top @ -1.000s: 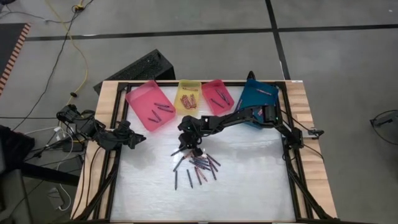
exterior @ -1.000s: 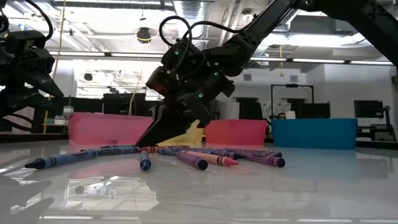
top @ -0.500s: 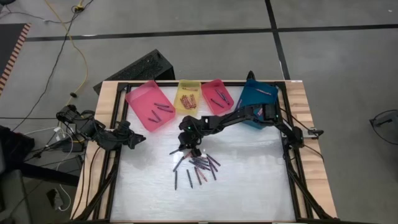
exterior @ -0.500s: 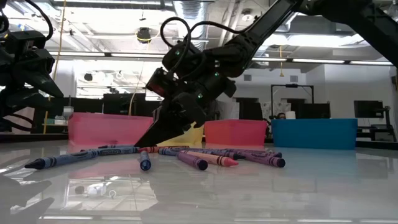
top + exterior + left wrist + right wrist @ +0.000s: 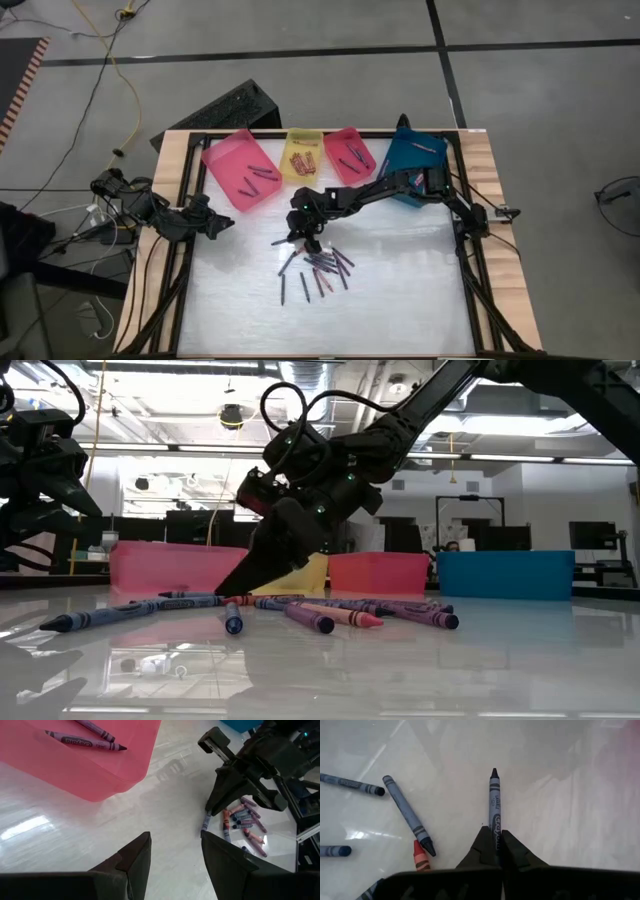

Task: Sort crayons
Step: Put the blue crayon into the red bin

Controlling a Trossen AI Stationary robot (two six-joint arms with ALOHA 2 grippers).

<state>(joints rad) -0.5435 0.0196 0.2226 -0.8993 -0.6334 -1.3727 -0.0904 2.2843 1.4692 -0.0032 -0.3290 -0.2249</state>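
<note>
My right gripper (image 5: 495, 842) is shut on a dark blue crayon (image 5: 494, 800) at the far left edge of the crayon pile (image 5: 320, 268) in the table's middle. Its fingers (image 5: 240, 575) slant down to the table top. The pile holds several blue, purple, pink and red crayons lying flat (image 5: 340, 615). My left gripper (image 5: 175, 850) is open and empty at the table's left side (image 5: 222, 226), above the bare table near the pink tray. My right gripper pinches the dark blue crayon's near end (image 5: 495, 831) between its two fingertips. The fingers slant down from the table's right and lie along the crayon. The crayon points straight ahead of the fingers and looks to lie on the table (image 5: 190, 597).
Along the far edge stand a pink tray (image 5: 240, 168), a yellow tray (image 5: 303, 157), a second pink tray (image 5: 349, 152) and a blue tray (image 5: 415, 160), each with a few crayons. Loose crayons (image 5: 409, 815) lie right beside the held one. Bare white table spreads on the near side.
My right gripper has moved down to the table by the pile's far left edge and has turned a little at the wrist. The crayons in the pile lie as before.
</note>
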